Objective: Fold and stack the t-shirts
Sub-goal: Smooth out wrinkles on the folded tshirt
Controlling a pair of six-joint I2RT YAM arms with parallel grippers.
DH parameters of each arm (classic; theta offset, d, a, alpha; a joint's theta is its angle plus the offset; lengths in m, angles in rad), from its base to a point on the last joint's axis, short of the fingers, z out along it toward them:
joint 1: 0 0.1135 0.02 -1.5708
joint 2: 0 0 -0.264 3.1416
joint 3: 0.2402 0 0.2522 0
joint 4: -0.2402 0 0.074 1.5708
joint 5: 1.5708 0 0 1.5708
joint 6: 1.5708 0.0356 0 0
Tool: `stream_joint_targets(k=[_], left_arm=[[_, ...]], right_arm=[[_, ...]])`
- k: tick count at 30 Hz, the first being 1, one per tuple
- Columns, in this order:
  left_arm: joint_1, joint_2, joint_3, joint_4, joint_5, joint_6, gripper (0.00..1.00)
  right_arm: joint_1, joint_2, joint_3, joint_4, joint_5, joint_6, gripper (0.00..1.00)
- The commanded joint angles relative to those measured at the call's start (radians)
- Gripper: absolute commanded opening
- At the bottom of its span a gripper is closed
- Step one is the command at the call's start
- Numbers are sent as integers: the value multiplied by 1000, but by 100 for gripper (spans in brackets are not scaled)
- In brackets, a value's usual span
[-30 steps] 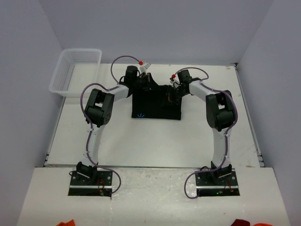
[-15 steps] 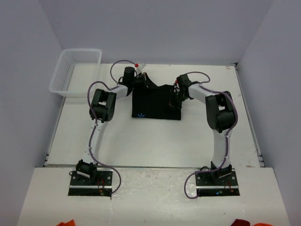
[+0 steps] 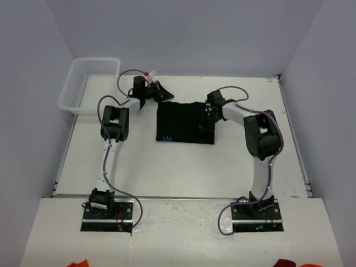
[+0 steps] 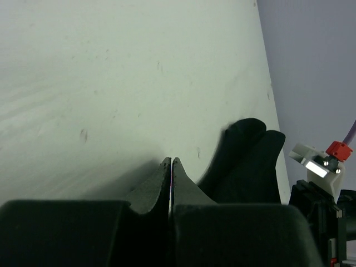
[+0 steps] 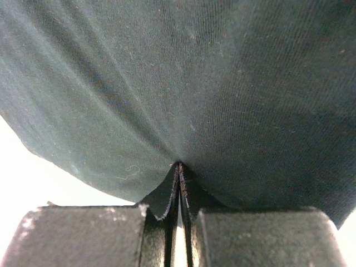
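White desk (image 3: pixel 167 167) fills the view, and at its far middle lies one black t-shirt (image 3: pixel 181 123), already down to a neat rectangle and flat on the surface. The white mesh basket (image 3: pixel 75 92) sits in the far left corner, well apart from the shirt.

Now your right gripper (image 3: pixel 207 115): it's on the right part of the shirt with its jaws clenched. The wrist view shows creases running into the tips, but that looks like just a press on the cloth. Your left gripper (image 3: pixel 161 92) is just beyond the shirt's far left corner, jaws clenched on nothing, bare desk beneath them.

I'd call this the tail end of the fold, tidying that one shirt. Next you'll want the right jaws to lift off cleanly without dragging the layers. Then look for another shirt to stack; none shows here.
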Motion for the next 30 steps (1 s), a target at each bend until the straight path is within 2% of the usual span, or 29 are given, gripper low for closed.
stream_joint_targets(k=[1, 4, 5, 6, 9, 12, 15, 19, 21, 23, 25, 27, 28, 30], left_arm=[[15, -119, -97, 2, 22, 55, 0], [14, -259, -222, -24, -14, 107, 0], [12, -347, -264, -25, -26, 121, 0], [11, -398, -344, -30, -53, 144, 0], [-4, -559, -432, -77, -92, 213, 0], [-37, -685, -450, -256, -220, 314, 0], [-70, -802, -485, -352, -358, 377, 0], [-112, -882, -526, -402, -350, 402, 0], [-150, -911, -593, -392, -374, 394, 0], [-188, -931, -681, -355, -400, 375, 0], [-212, -939, -751, -299, -391, 350, 0], [-242, -934, -841, -225, -386, 321, 0], [-250, -923, -864, -209, -385, 319, 0], [-264, -913, -922, -176, -397, 312, 0]], right_arm=[[9, -19, -49, -41, 52, -21, 0], [10, -37, -71, -19, 58, -31, 0], [18, -53, -69, -21, 63, -36, 0], [22, -60, -68, -15, 60, -68, 0], [44, -102, -46, -22, 87, -120, 0], [56, -140, 0, -51, 109, -153, 0], [59, -165, 56, -86, 84, -176, 0], [59, -180, 151, -143, 102, -185, 0], [59, -177, 193, -182, 113, -194, 0], [59, -169, 253, -200, 132, -199, 11], [58, -142, 320, -217, 142, -211, 37], [53, -102, 381, -267, 161, -220, 44], [44, -58, 435, -283, 176, -225, 37], [38, -18, 471, -298, 196, -236, 4]])
